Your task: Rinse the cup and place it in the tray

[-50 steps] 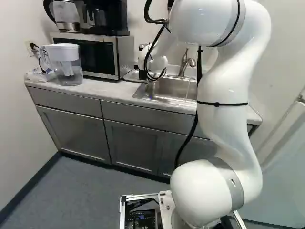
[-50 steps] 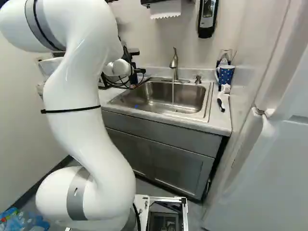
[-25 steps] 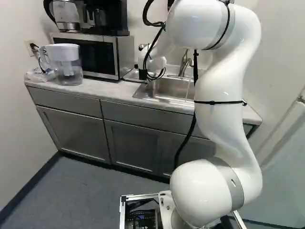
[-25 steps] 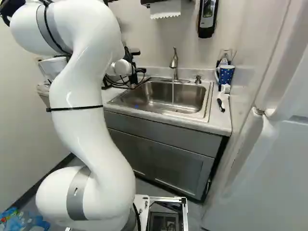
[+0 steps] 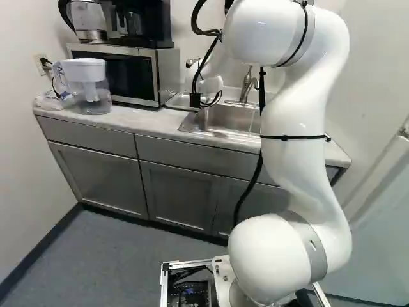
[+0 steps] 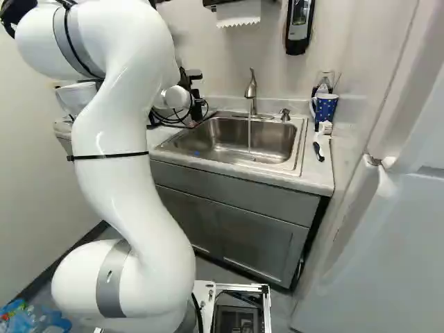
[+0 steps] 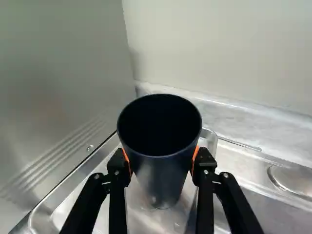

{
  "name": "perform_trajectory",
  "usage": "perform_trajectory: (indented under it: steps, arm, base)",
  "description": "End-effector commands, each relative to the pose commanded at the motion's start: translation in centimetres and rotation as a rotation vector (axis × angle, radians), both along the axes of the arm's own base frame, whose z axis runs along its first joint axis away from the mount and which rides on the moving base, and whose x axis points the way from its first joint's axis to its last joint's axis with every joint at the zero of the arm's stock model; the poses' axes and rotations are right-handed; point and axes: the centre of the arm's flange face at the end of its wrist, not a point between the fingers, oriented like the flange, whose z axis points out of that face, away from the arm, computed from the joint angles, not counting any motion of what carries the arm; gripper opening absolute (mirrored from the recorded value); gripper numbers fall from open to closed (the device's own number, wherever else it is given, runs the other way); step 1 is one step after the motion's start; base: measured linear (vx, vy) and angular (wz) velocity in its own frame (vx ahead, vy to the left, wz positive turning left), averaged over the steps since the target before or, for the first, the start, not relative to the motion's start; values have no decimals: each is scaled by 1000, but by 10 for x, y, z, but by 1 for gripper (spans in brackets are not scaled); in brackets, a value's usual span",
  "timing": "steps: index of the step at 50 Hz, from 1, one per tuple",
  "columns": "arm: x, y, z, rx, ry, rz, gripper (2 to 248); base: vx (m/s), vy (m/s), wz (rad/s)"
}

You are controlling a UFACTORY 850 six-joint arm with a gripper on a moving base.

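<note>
Arm (image 5: 294, 166) shifted, gripped cup (image 7: 163, 175) over tray (image 7: 70, 192)

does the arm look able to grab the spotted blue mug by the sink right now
Probably not: its gripper is shut on the dark cup and would have to let go first, though the side of the spotted blue mug facing the sink looks free.

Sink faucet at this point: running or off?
Running: the right base view shows a thin stream of water falling from the faucet.
</note>
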Motion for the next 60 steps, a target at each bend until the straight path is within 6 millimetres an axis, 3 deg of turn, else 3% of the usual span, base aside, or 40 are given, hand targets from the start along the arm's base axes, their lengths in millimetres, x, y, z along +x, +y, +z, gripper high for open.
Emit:
perform_trajectory:
  steps: [12, 48, 60]
  arm:
    - [0, 0, 4, 1, -6, 0, 126]
    - [2, -22, 44, 8, -72, -33, 126]
    - [2, -31, 44, 8, -72, -46, 126]
  base:
    - [0, 0, 0]
    - [0, 0, 0]
    - [0, 0, 0]
